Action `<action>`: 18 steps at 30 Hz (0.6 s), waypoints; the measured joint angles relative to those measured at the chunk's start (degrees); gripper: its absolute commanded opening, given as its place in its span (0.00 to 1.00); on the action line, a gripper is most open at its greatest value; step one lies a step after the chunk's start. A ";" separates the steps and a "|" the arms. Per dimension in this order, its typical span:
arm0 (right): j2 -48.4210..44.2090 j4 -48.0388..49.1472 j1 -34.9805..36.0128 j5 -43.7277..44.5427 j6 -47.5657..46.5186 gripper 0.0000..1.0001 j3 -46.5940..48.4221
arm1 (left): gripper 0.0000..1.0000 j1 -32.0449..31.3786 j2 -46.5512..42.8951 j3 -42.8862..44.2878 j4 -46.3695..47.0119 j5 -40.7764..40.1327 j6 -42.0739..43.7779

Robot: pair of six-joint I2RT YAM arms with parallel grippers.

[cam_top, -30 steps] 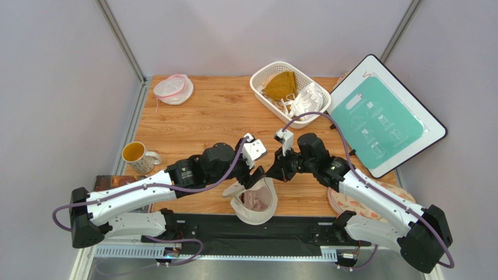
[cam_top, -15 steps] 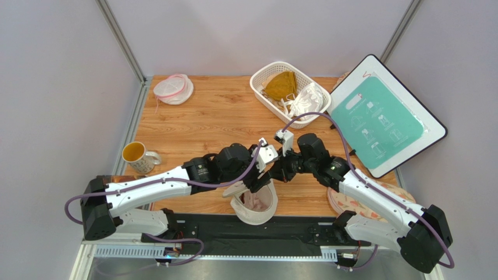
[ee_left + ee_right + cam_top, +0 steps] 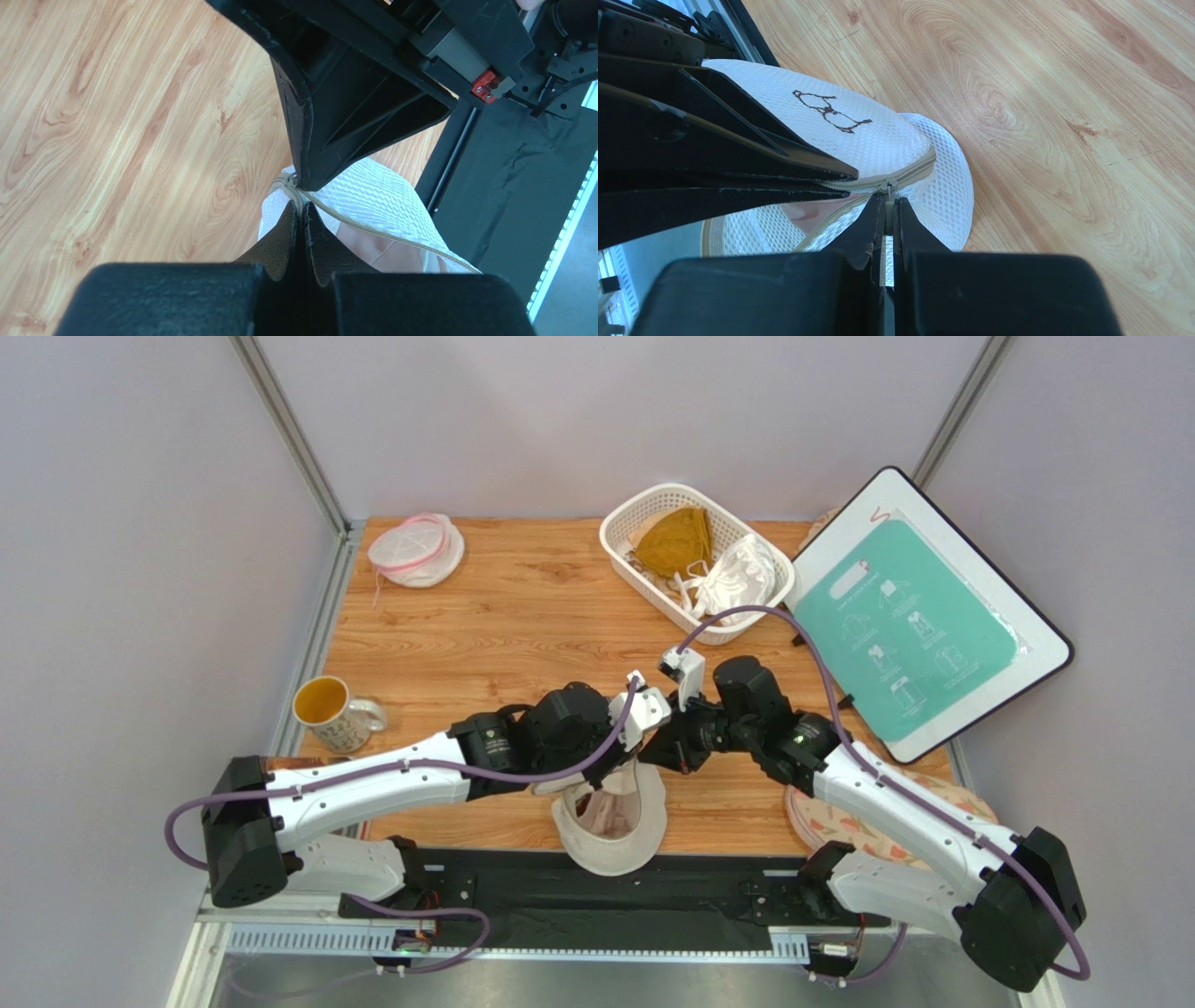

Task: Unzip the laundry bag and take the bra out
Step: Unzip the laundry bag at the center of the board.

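The white mesh laundry bag [image 3: 617,843] sits at the table's near edge, its tan zip partly open. The pale pink bra [image 3: 606,812] shows inside the bag and through the gap [image 3: 372,246] [image 3: 805,210]. My left gripper [image 3: 612,773] [image 3: 302,208] is shut on the bag's edge [image 3: 372,203] right beside the zip. My right gripper [image 3: 657,753] [image 3: 887,203] faces it, shut on the small zipper pull [image 3: 887,186]. The two sets of fingertips nearly touch over the bag [image 3: 878,140].
A white basket [image 3: 617,546] at the back holds a mustard bra [image 3: 673,539] and a white bra [image 3: 737,574]. Also in view: a small pink-rimmed mesh pouch [image 3: 415,549], a mug [image 3: 326,704], a teal board [image 3: 919,609], a patterned cloth [image 3: 856,826] and a black mat [image 3: 701,896].
My left arm reached down to the bag and its gripper went from open to shut on the bag's edge by the zip. The right gripper held still on the pull.
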 measured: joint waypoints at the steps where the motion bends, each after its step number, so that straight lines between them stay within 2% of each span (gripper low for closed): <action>1: 0.00 0.02 0.00 -0.02 0.00 0.00 0.00 | 0.00 0.00 -0.24 -0.02 -0.11 -0.24 0.02; 18: -0.11 3.87 0.09 -2.21 0.42 0.00 -0.79 | 0.00 0.00 -10.73 -1.97 -1.92 -1.88 0.15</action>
